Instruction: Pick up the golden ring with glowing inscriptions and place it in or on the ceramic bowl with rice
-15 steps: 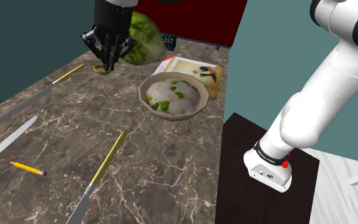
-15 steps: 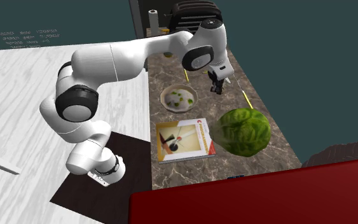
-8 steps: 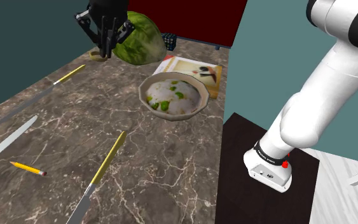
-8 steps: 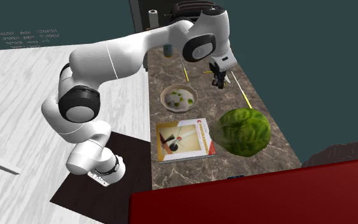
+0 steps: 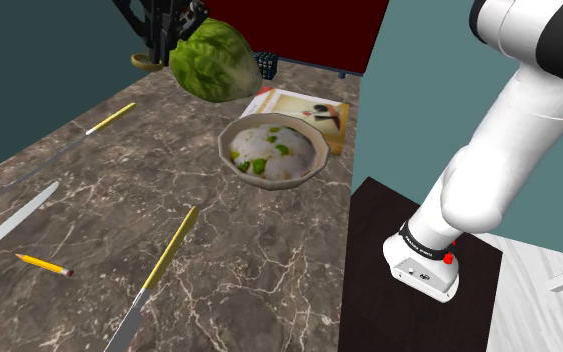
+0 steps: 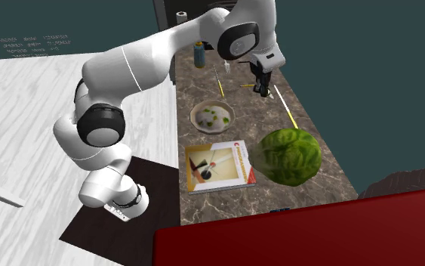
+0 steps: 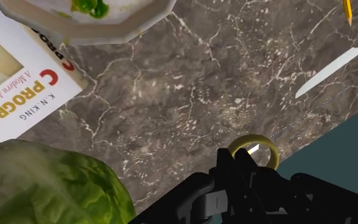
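A small golden ring (image 7: 254, 138) hangs well above the marble counter, pinched between my gripper's (image 7: 245, 159) black fingers. In the shoulder view the ring (image 5: 146, 63) dangles below the gripper (image 5: 161, 46) at the top left, beside the lettuce. The second exterior view has the gripper (image 6: 262, 91) high over the counter's far side. A pale bowl (image 5: 318, 152) holding white rice with green bits stands mid-counter, toward the stand from the gripper. Its rim (image 7: 139, 22) also appears past the fingers, and the bowl (image 6: 194, 118) lies toward the arm's base from the hand.
A green lettuce head (image 5: 209, 60) sits right next to the gripper. A book (image 5: 304, 110) lies behind the bowl. Knives (image 5: 164, 265) (image 5: 14, 220) and a pencil (image 5: 44, 264) are scattered on the near counter. A dark red block (image 5: 299, 30) stands behind.
My gripper has risen from the counter with the ring in it, climbing toward the shoulder view's top edge. The bowl and other objects stayed put.
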Controlling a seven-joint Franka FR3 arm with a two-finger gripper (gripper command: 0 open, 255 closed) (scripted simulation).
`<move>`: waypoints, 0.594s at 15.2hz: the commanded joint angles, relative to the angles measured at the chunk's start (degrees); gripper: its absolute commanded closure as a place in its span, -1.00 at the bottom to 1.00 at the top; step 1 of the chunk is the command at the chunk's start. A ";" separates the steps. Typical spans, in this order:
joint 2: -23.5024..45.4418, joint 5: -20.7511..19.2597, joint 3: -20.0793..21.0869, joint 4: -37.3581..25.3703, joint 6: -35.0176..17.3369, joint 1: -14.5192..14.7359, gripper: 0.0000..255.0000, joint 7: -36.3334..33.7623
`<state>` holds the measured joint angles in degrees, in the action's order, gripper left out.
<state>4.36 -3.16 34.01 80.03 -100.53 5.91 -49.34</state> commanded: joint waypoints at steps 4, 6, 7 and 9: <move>-8.35 5.30 -1.07 7.09 -0.11 -1.73 1.00 2.29; -13.86 8.59 -2.28 11.96 -0.23 -2.08 1.00 3.86; -16.50 10.05 -3.00 14.18 -0.12 -2.00 1.00 4.58; -21.54 12.58 -4.51 18.27 0.40 -1.52 1.00 5.85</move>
<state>-14.20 7.84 30.27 95.51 -100.05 4.17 -44.19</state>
